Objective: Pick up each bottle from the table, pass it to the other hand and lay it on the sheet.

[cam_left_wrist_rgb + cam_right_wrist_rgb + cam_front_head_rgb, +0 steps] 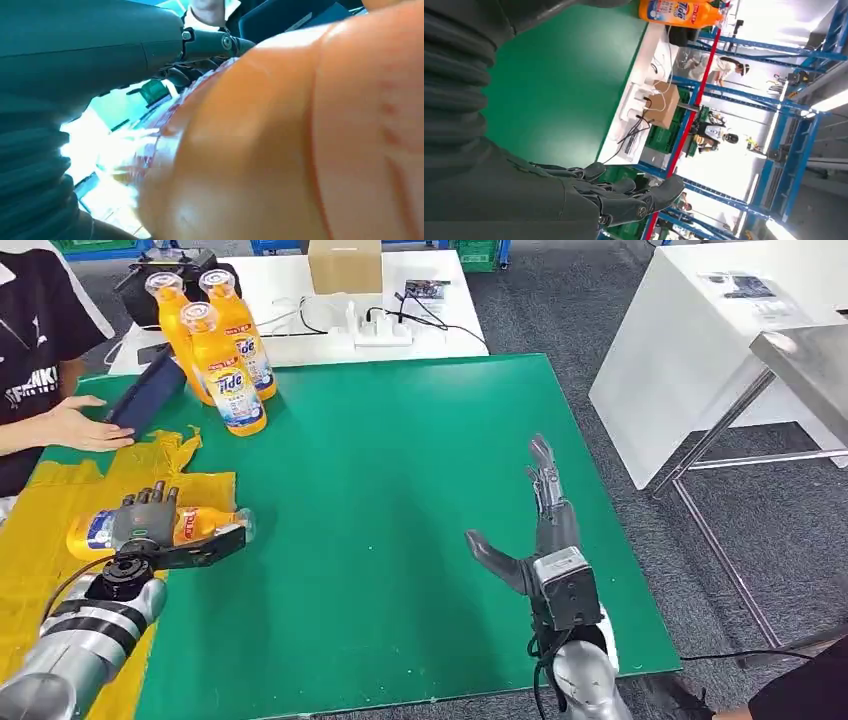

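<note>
While the left hand [147, 520] is open over the orange bottle [150, 528] lying over the yellow sheet [40, 540], right hand [540, 530] hangs spread, empty; it's smooth, probably slippery plastic, so mid-body grip suits.

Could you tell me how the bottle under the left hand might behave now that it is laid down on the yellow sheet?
The bottle lies sideways under the open left hand; its rounded body may roll. Its glossy plastic probably slips. The crumpled yellow sheet may check it.
</note>
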